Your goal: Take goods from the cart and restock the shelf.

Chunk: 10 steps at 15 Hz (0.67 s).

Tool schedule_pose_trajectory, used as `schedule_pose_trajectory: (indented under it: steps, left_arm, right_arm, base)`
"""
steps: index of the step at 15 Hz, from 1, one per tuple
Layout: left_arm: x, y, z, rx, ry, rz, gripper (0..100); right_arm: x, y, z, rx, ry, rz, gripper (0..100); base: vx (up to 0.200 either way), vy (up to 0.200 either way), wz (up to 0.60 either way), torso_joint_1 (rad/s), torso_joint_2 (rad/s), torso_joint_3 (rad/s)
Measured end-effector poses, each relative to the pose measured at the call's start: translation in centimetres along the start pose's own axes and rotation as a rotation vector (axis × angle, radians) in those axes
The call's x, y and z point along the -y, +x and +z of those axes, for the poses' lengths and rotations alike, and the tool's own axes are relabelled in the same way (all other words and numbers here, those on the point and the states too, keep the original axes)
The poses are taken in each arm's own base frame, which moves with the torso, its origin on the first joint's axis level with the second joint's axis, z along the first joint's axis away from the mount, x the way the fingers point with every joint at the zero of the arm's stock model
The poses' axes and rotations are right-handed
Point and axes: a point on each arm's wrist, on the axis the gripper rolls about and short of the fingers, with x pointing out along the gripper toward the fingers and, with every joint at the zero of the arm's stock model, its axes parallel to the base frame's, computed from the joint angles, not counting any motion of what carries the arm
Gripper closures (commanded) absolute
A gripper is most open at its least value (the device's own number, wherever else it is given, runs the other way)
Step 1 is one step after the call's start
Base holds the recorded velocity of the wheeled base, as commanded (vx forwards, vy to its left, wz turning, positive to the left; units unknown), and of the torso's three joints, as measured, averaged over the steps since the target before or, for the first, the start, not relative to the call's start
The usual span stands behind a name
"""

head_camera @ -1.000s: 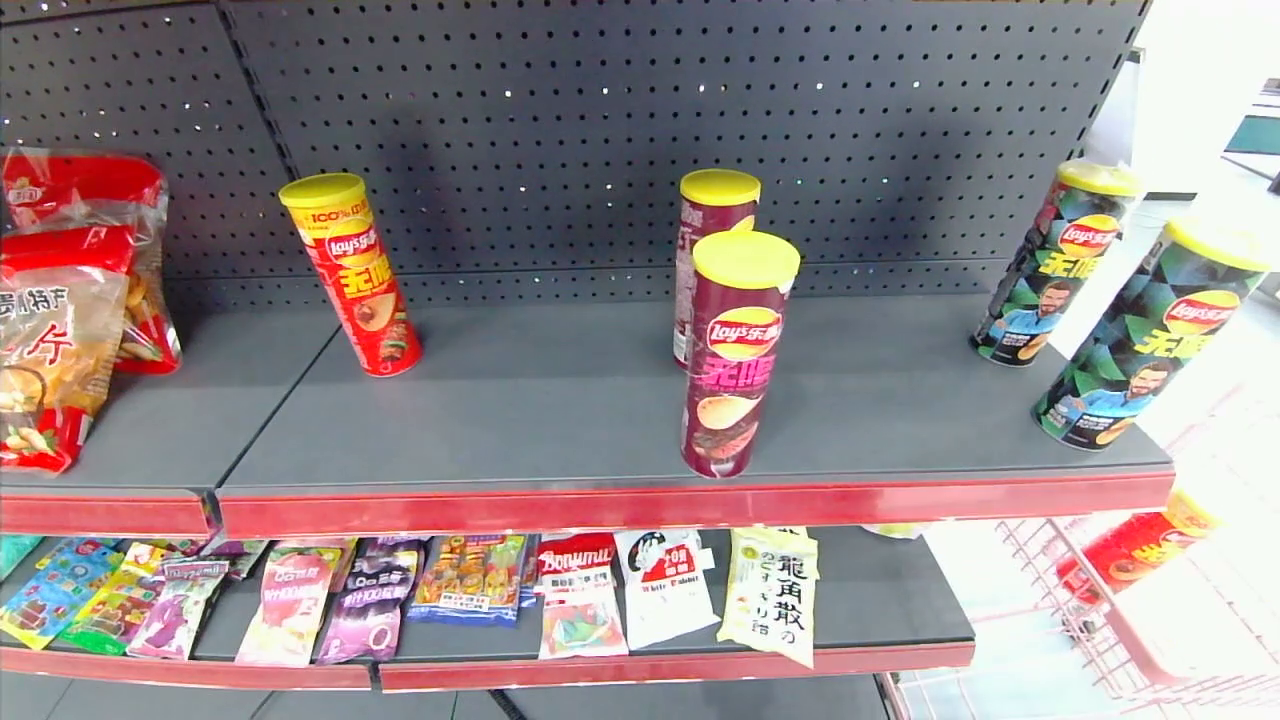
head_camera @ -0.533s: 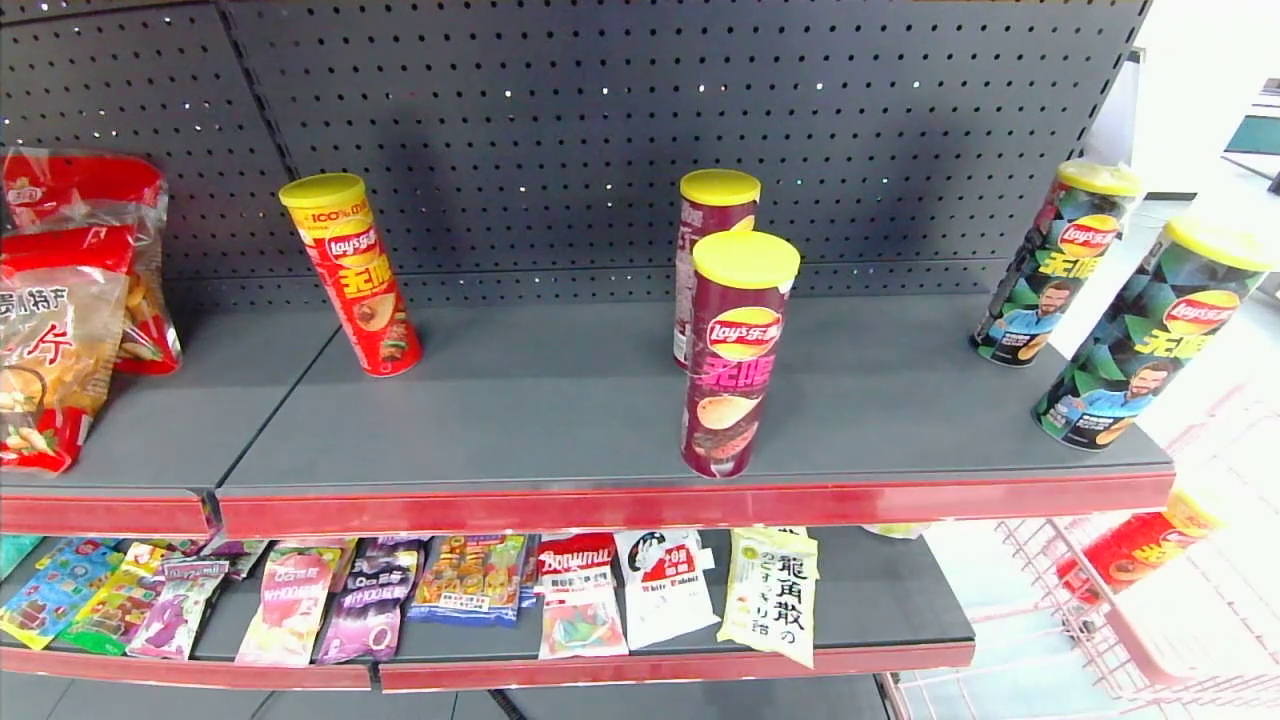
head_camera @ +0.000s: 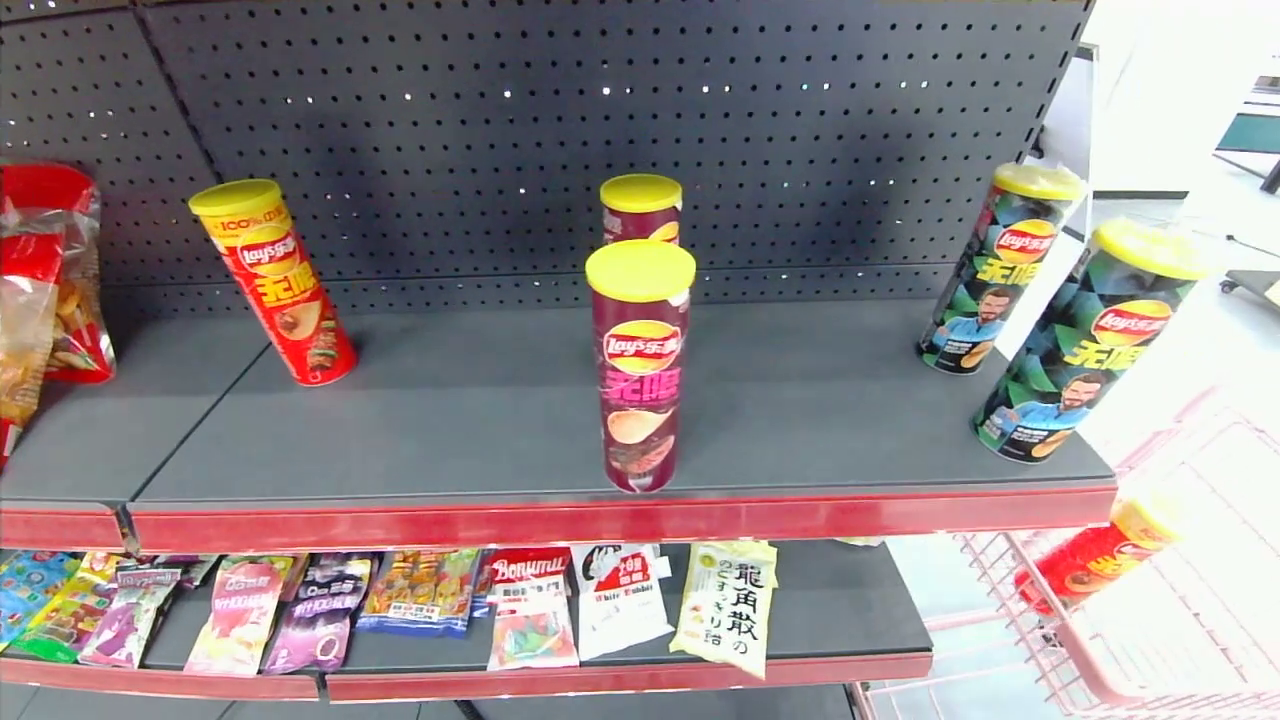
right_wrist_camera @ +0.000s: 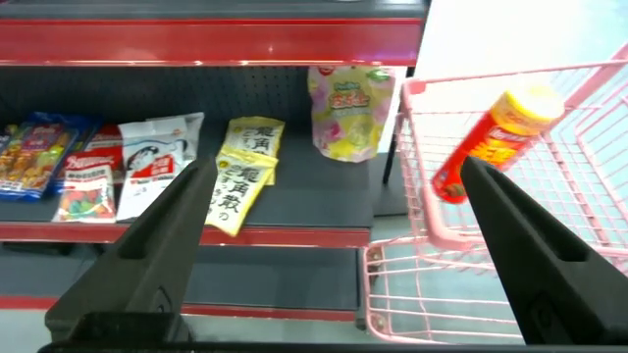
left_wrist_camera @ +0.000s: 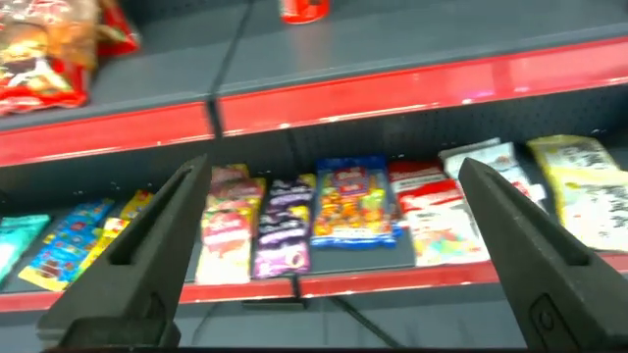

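Head view, stock: we saw the upper shelf (head_camera: pixel 480 420) carrying chip cans upright in flavour groups. A shelved red can (head_camera: pixel 272 285) stood at the left, a front maroon can (head_camera: pixel 640 370) at the lip, and dark green cans (head_camera: pixel 1085 345) at the right. We judged the labels were faced outward for shoppers and the gaps left for new stock.
Head view, cart: the cart (head_camera: pixel 1070 640) stood low at the right, and the red chip can (head_camera: pixel 1090 555) lay tilted in it, not yet picked.
Head view, obscured: the rear maroon can (head_camera: pixel 641 208) was mostly hidden behind the front one, and the bagged snacks (head_camera: pixel 40 290) were cut off at the edge. Glare paled the cart, but we saw nothing else in it.
Left wrist view: the left end effector (left_wrist_camera: pixel 334 165) hung spread wide and empty, facing the snack packets (left_wrist_camera: pixel 353 201) on the lower shelf.
Right wrist view: the right end effector (right_wrist_camera: pixel 340 165) gaped empty too, well apart from the red chip can (right_wrist_camera: pixel 496 142) leaning inside the cart (right_wrist_camera: pixel 410 167). We judged this arm the nearer one for the pick.
Right wrist view, obscured: a gripper finger covered part of the can.
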Motion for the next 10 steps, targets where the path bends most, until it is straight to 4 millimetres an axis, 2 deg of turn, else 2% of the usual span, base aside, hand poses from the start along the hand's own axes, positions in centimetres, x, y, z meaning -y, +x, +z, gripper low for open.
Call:
schedule_pose_trajectory:
  steps: [8,10]
  left_arm:
    - [0.01,0.01,-0.05,-0.001,-0.005,-0.001,0]
    - [0.02,0.01,-0.05,-0.001,-0.007,-0.004,0]
  right_arm:
    - [0.0,0.0,0.0,0.0,0.003,0.0,0]
    - [0.0,0.0,0.0,0.0,0.003,0.0,0]
  base:
    - [0.0,-0.2,0.0,-0.002,0.0,0.002]
    - [0.0,0.0,0.0,0.0,0.0,0.0]
